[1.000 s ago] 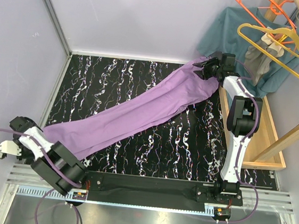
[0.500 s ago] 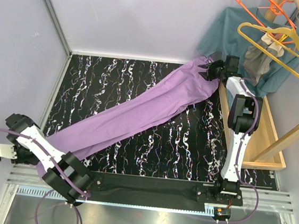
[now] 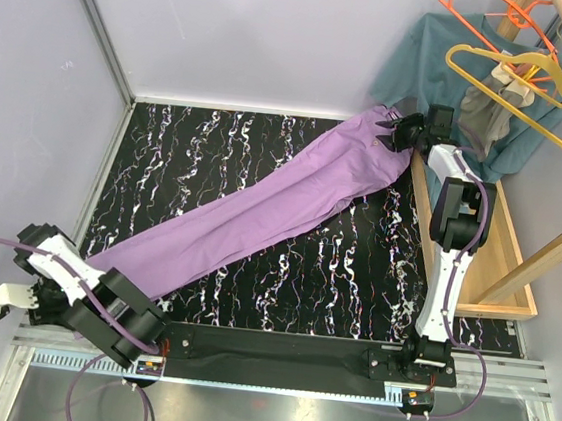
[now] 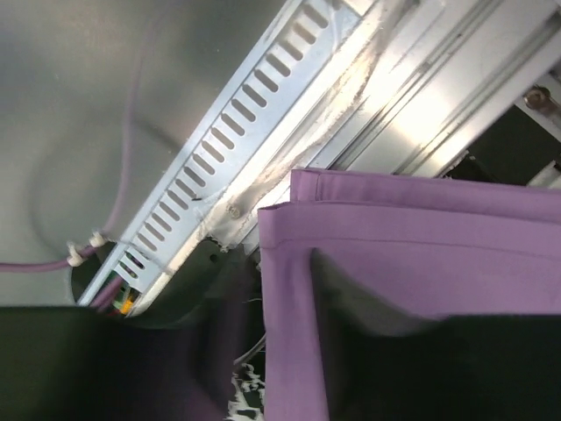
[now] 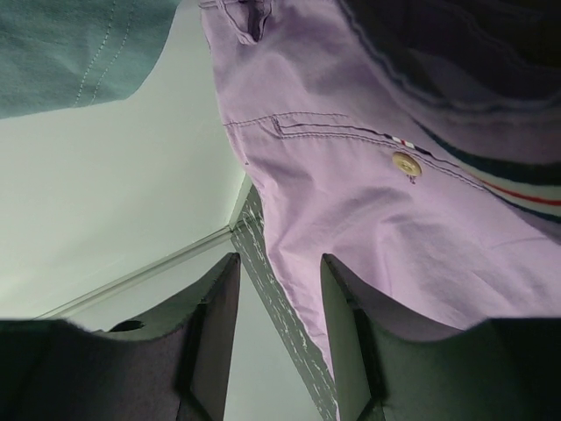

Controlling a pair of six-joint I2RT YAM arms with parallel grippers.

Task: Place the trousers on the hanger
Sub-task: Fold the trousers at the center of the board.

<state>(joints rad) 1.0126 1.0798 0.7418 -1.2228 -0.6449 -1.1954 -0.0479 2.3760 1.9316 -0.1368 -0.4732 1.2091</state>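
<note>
Top external: trousers [image 3: 261, 208] lie flat on the table [image 3: 353, 289], stretched diagonally, hems near left, waist far right. Hanger [image 3: 484, 51] hangs at far right, well apart from them, in front of a teal shirt [image 3: 417, 64].

Right wrist: right gripper [image 5: 278, 263] at the waist, 2 fingers parted, cloth edge beside 1 finger, not pinched. Button [image 5: 405, 164] visible.

Left wrist: left gripper [image 4: 272, 272] at the hem by the near rail [image 4: 263, 114]. 1 dark finger overlaps the cloth, possibly a loose hold; cannot tell.
</note>
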